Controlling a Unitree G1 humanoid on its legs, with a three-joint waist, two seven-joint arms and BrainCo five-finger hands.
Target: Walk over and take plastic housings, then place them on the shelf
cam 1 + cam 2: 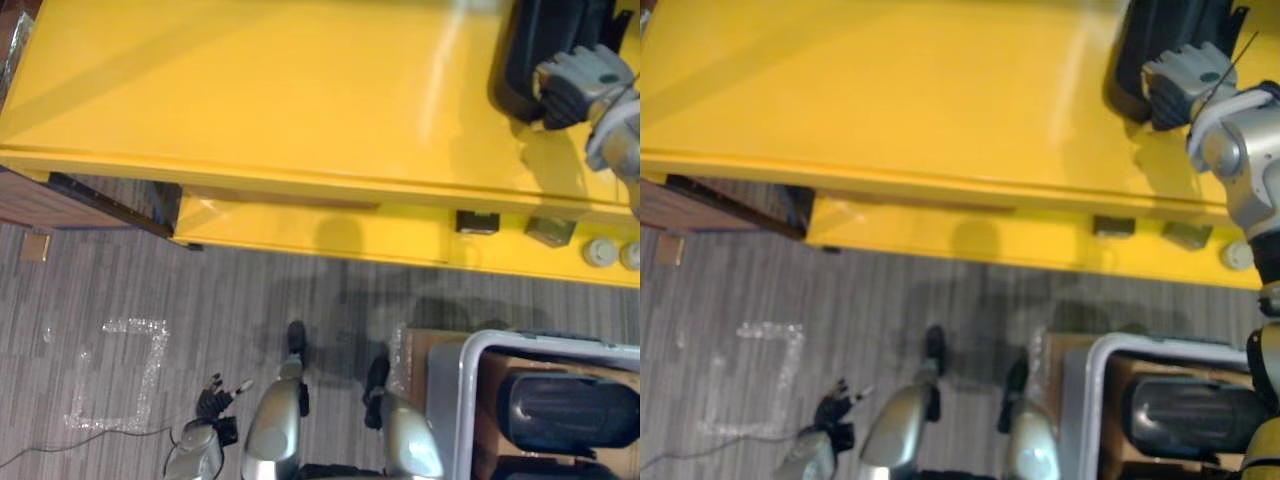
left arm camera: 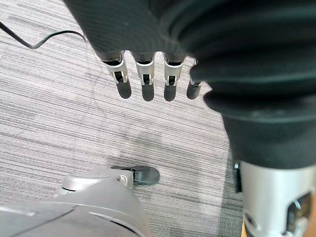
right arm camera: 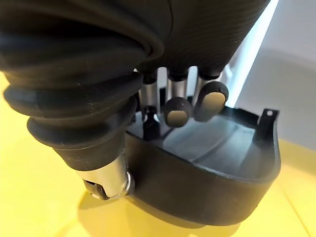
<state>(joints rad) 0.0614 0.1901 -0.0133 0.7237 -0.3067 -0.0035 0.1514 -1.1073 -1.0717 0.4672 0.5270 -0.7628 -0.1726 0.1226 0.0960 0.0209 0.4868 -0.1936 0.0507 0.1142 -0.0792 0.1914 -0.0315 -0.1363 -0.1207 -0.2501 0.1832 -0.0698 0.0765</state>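
Note:
A black plastic housing (image 1: 535, 45) rests on the top of the yellow shelf (image 1: 250, 90) at its far right end. My right hand (image 1: 580, 85) is shut on the housing's near wall. In the right wrist view the fingers (image 3: 177, 111) curl down inside the hollow housing (image 3: 207, 173) and the thumb presses the wall from outside. Two more black housings (image 1: 565, 410) lie in a grey-white bin (image 1: 468, 365) on the floor at lower right. My left hand (image 1: 215, 400) hangs low over the carpet, its fingers (image 2: 143, 74) straight and holding nothing.
The shelf's lower ledge carries a dark block (image 1: 477, 221), a grey block (image 1: 550, 231) and white round discs (image 1: 601, 251). A cardboard box (image 1: 420, 350) stands beside the bin. A brown wooden unit (image 1: 50, 200) sits at far left. White tape marks (image 1: 130, 370) lie on the carpet.

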